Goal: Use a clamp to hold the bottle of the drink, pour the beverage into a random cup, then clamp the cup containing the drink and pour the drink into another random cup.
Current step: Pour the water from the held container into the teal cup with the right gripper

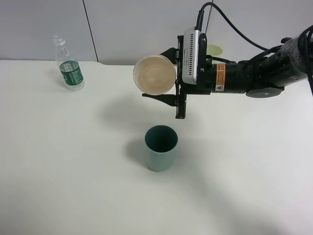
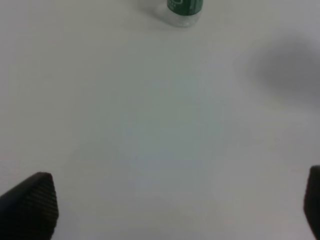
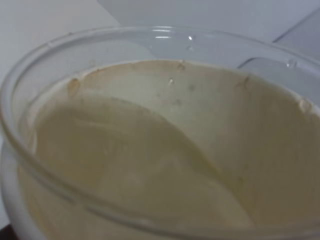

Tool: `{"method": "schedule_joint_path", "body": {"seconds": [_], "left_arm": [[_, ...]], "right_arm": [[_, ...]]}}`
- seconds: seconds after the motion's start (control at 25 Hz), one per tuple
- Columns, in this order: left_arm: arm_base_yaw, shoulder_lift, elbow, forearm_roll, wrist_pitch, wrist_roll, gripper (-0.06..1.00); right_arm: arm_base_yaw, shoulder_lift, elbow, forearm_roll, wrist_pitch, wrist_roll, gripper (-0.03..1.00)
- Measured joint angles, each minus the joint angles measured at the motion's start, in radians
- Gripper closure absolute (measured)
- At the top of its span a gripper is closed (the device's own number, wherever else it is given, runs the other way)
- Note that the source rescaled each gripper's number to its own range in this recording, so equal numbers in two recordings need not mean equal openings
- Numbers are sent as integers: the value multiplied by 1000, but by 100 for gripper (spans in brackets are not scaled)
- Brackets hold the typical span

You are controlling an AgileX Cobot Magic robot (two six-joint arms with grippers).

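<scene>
The bottle (image 1: 68, 68) is standing far left on the surface (image 1: 73, 186), out of the way, and the left pincer (image 2: 172, 205) is hanging spread and empty. The right pincer (image 1: 164, 73) is pinching the peach-lined cup (image 1: 154, 74), tipping it sideways, apparently for pouring into the teal cup (image 1: 161, 147) standing nearby.

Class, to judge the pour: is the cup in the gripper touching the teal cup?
Apart. The exterior high view shows bare table between the held cup and the teal cup.
</scene>
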Motion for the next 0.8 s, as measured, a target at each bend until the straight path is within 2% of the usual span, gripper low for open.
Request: {"method": "schedule_joint_path", "body": {"seconds": [0.2, 0.44, 0.8], "left_arm": [[0, 0, 0, 0, 0, 0, -6], [0, 0, 0, 0, 0, 0, -6], [0, 0, 0, 0, 0, 0, -6]], "right_arm": [[0, 0, 0, -50, 0, -18, 97], [0, 0, 0, -90, 0, -133, 97], [-32, 0, 0, -113, -7, -143, 97]]}}
